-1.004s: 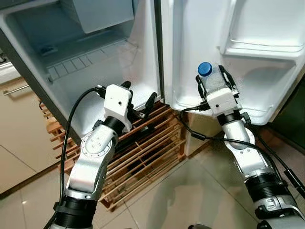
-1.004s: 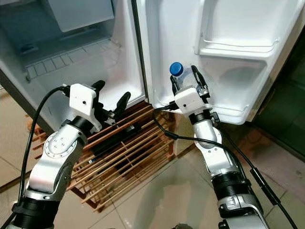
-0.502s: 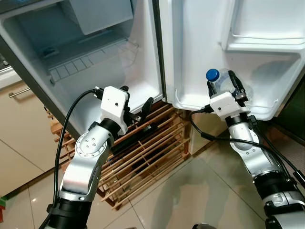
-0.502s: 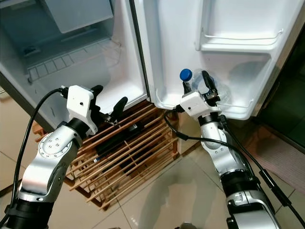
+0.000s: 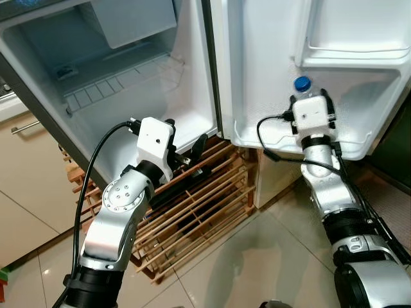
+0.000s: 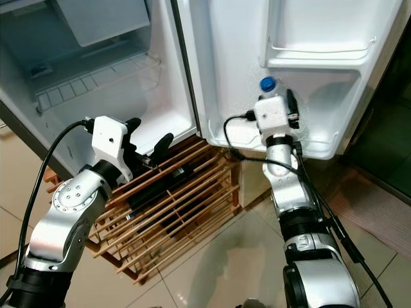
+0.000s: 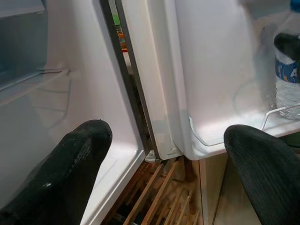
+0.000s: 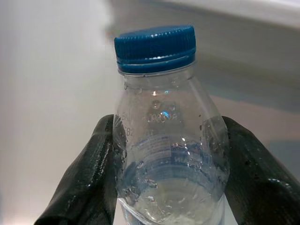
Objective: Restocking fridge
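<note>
One water bottle, blue cap, upright in the lowest fridge door shelf, gripped by the right claw. Left claw spread open, empty, above one wooden rack.

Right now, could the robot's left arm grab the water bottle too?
Probably not easily: the left gripper hangs open by the fridge body, and the water bottle sits across in the door shelf, already clamped by the right gripper.
</note>
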Tool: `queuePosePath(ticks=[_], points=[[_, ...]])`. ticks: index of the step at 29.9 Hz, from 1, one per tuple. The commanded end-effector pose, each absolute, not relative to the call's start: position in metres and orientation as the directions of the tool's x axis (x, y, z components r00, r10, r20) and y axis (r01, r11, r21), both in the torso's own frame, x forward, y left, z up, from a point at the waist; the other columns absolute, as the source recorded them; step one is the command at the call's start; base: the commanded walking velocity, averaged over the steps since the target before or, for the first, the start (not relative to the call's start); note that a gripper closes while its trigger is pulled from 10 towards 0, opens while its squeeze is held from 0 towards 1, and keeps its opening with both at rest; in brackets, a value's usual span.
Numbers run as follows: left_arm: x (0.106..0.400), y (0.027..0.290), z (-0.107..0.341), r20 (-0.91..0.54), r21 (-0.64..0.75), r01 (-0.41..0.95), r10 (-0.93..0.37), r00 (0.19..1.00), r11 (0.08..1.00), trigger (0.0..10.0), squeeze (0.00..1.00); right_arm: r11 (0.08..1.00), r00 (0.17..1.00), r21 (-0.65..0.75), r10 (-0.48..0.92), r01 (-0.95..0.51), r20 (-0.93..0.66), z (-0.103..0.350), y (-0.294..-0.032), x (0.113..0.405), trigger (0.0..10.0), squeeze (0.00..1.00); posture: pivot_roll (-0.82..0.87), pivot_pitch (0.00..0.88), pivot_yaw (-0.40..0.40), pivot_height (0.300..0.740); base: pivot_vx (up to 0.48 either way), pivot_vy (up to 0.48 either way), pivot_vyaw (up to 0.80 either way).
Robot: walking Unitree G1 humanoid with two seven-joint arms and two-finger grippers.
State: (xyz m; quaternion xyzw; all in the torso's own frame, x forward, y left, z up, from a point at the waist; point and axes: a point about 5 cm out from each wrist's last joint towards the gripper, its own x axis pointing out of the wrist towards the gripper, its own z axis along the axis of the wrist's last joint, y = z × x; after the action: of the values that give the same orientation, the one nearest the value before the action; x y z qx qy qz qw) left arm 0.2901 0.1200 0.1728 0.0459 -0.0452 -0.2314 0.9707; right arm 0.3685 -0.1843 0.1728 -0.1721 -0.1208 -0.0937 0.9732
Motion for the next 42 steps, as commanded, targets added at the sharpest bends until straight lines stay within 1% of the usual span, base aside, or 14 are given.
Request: queuePosePath(ticks=[1,5,6,7,9,10,11,14,20,23,25,27,28,42], points=[[0.292,0.125,0.176,0.067,0.117,0.430,-0.439,0.896,0.895,10.0,0.00,0.950,0.968,-0.240,-0.156,0.201,0.195,0.163,-0.185,0.370,10.0,0.00,0.06,0.010,0.148,0.740,0.000,0.000,0.00],[0.291,0.125,0.176,0.067,0.118,0.427,-0.436,0.897,0.897,10.0,0.00,0.969,0.967,-0.121,-0.196,0.216,0.161,0.162,-0.193,0.370,10.0,0.00,0.07,0.011,0.143,0.740,0.000,0.000,0.00],[0.291,0.125,0.176,0.067,0.118,0.427,-0.436,0.897,0.897,10.0,0.00,0.969,0.967,-0.121,-0.196,0.216,0.161,0.162,-0.193,0.370,10.0,0.00,0.07,0.011,0.143,0.740,0.000,0.000,0.00],[0.291,0.125,0.176,0.067,0.118,0.426,-0.435,0.898,0.897,10.0,0.00,0.971,0.967,-0.080,-0.212,0.225,0.144,0.160,-0.196,0.369,10.0,0.00,0.07,0.013,0.139,0.740,0.000,0.000,0.00],[0.291,0.125,0.176,0.068,0.118,0.426,-0.435,0.898,0.897,10.0,0.00,0.971,0.966,-0.064,-0.218,0.229,0.136,0.159,-0.198,0.368,10.0,0.00,0.07,0.013,0.139,0.740,0.000,0.000,0.00],[0.291,0.125,0.176,0.067,0.119,0.426,-0.435,0.898,0.897,10.0,0.00,0.971,0.966,-0.011,-0.238,0.241,0.102,0.155,-0.201,0.367,10.0,0.00,0.07,0.016,0.139,0.740,0.000,0.000,0.00],[0.291,0.124,0.176,0.067,0.118,0.426,-0.435,0.898,0.897,10.0,0.00,0.969,0.965,0.006,-0.246,0.247,0.094,0.154,-0.202,0.367,10.0,0.00,0.06,0.016,0.140,0.740,0.000,0.000,0.00],[0.291,0.124,0.176,0.066,0.117,0.426,-0.435,0.898,0.897,10.0,0.00,0.965,0.962,0.020,-0.262,0.261,0.076,0.151,-0.205,0.366,10.0,0.00,0.06,0.017,0.140,0.740,0.000,0.000,0.00],[0.292,0.123,0.177,0.065,0.108,0.429,-0.437,0.897,0.897,10.0,0.00,0.944,0.948,0.085,-0.317,0.318,-0.026,0.144,-0.217,0.368,10.0,0.00,0.06,0.018,0.139,0.740,0.000,0.000,0.00],[0.292,0.123,0.177,0.064,0.104,0.430,-0.437,0.897,0.897,10.0,0.00,0.943,0.946,0.078,-0.322,0.323,-0.025,0.146,-0.220,0.368,10.0,0.00,0.06,0.018,0.139,0.740,0.000,0.000,0.00],[0.292,0.123,0.176,0.061,0.099,0.430,-0.437,0.897,0.897,10.0,0.00,0.947,0.947,0.034,-0.320,0.320,-0.010,0.149,-0.221,0.369,10.0,0.00,0.06,0.019,0.139,0.740,0.000,0.000,0.00],[0.292,0.123,0.176,0.061,0.097,0.430,-0.437,0.897,0.897,10.0,0.00,0.949,0.949,0.020,-0.315,0.315,-0.005,0.150,-0.221,0.370,10.0,0.00,0.06,0.020,0.139,0.740,0.000,0.000,0.00],[0.292,0.122,0.176,0.061,0.095,0.431,-0.437,0.897,0.897,10.0,0.00,0.950,0.950,0.013,-0.311,0.311,-0.003,0.151,-0.221,0.370,10.0,1.00,0.06,0.019,0.138,0.740,0.000,0.000,0.00],[0.293,0.120,0.176,0.060,0.089,0.430,-0.436,0.898,0.898,10.0,0.00,0.952,0.952,-0.021,-0.304,0.304,-0.011,0.152,-0.220,0.370,10.0,1.00,0.06,0.018,0.134,0.740,0.000,0.000,0.00]])
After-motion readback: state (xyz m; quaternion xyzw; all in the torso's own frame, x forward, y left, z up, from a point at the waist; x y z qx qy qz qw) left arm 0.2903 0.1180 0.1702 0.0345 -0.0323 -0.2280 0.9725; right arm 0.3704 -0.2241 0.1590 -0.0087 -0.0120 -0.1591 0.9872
